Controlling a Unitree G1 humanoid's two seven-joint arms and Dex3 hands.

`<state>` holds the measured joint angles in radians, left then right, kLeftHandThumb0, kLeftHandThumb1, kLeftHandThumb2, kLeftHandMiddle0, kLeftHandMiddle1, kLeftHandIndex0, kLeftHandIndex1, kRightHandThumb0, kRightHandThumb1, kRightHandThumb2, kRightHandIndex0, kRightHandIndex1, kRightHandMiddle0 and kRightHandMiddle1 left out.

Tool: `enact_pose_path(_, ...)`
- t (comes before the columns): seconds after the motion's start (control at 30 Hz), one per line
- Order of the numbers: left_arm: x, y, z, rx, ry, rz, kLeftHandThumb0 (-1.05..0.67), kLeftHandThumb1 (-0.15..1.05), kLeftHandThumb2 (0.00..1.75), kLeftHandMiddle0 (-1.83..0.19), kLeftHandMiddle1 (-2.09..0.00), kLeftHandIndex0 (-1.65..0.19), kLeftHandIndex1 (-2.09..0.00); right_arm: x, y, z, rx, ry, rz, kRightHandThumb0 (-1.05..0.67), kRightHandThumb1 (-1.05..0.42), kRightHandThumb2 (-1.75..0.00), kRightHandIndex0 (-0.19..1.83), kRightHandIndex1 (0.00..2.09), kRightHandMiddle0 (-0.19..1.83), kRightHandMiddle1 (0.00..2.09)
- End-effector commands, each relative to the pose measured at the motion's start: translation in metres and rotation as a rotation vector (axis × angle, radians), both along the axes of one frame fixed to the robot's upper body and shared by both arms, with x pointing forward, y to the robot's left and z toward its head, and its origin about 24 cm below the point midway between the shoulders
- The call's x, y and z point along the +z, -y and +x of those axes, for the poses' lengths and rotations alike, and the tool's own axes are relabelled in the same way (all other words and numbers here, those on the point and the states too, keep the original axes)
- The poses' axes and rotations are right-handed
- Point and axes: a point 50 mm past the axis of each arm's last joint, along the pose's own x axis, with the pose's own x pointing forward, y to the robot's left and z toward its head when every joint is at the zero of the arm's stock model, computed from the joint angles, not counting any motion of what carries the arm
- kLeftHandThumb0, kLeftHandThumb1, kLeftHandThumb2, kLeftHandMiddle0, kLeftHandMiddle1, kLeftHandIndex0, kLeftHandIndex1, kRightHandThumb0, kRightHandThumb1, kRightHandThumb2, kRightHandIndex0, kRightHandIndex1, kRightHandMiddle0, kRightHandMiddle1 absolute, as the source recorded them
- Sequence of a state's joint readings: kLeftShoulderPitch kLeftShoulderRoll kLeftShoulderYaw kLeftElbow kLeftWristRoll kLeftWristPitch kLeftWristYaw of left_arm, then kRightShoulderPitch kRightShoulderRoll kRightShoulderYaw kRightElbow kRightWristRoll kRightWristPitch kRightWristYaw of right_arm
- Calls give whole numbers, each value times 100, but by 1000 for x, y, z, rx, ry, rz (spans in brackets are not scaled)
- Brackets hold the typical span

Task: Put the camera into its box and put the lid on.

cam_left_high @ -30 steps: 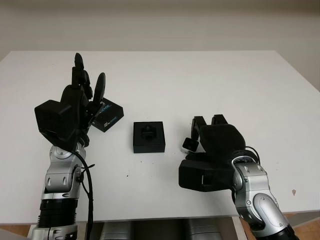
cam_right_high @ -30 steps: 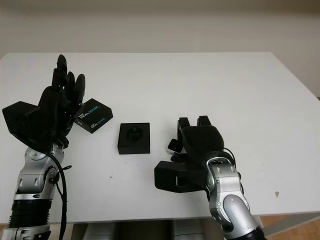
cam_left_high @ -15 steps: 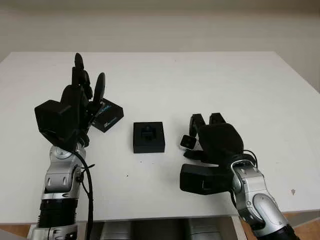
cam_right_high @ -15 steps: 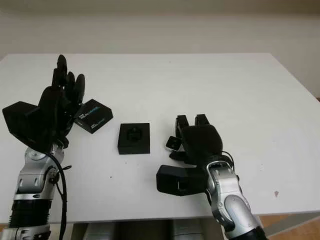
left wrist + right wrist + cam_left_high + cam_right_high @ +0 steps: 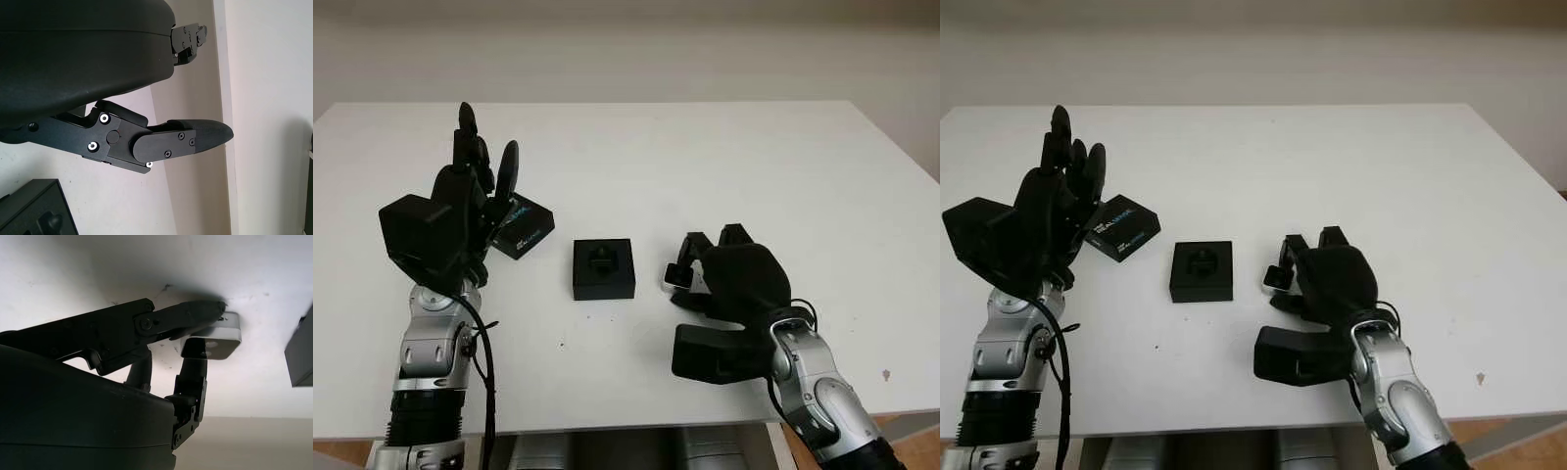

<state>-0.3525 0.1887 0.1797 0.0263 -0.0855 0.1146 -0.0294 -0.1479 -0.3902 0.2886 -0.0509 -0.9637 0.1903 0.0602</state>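
The open black box (image 5: 604,268) with its foam insert sits at the table's middle; its corner shows in the left wrist view (image 5: 34,210). Its lid (image 5: 523,228), black with blue print, lies to the box's left. My right hand (image 5: 690,266) is just right of the box, shut on the small silver camera (image 5: 676,278). In the right wrist view the camera (image 5: 215,335) is pinched between the black fingers (image 5: 186,318), a little above the tabletop, with the box's edge (image 5: 301,352) close by. My left hand (image 5: 481,176) is raised and open beside the lid, holding nothing.
The white table (image 5: 724,166) stretches wide behind and to the right of the box. A small dark speck (image 5: 886,373) marks the table near its front right edge.
My right hand has tipped the camera toward the box, with the forearm shifting right and down in the picture. The left hand, lid and box have stayed put.
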Motion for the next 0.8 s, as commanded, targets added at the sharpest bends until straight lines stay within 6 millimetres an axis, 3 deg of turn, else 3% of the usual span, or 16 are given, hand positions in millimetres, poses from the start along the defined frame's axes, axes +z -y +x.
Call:
enact_pose_path(0.0, 7, 0, 0, -2, 30, 6, -64, 105, 50, 19, -3, 19, -1, 0, 3, 2, -16, 16, 47, -41, -105, -9, 26, 82, 43, 103)
enact_pose_path(0.07, 7, -1, 0, -5, 31, 9, -65, 105, 50, 19, -2, 19, -1, 2, 6, 4, -35, 9, 97, -40, -105, -8, 31, 63, 43, 107)
enact_pose_path(0.2, 7, -2, -1, -2, 25, 9, -66, 105, 49, 19, -1, 19, -1, 6, 11, 7, -55, 18, 165, -40, -105, -10, 34, 44, 34, 118)
enact_pose_path(0.57, 9, -1, 0, -1, 23, 6, -65, 105, 49, 19, -2, 19, -1, 13, 17, 10, -46, 99, 231, -37, -105, -6, 41, 48, 36, 127)
enact_pose_path(0.77, 8, -1, -1, -2, 18, 8, -64, 105, 49, 19, -2, 19, -1, 20, 18, 18, -42, 119, 384, -35, -104, -5, 38, 46, 34, 133)
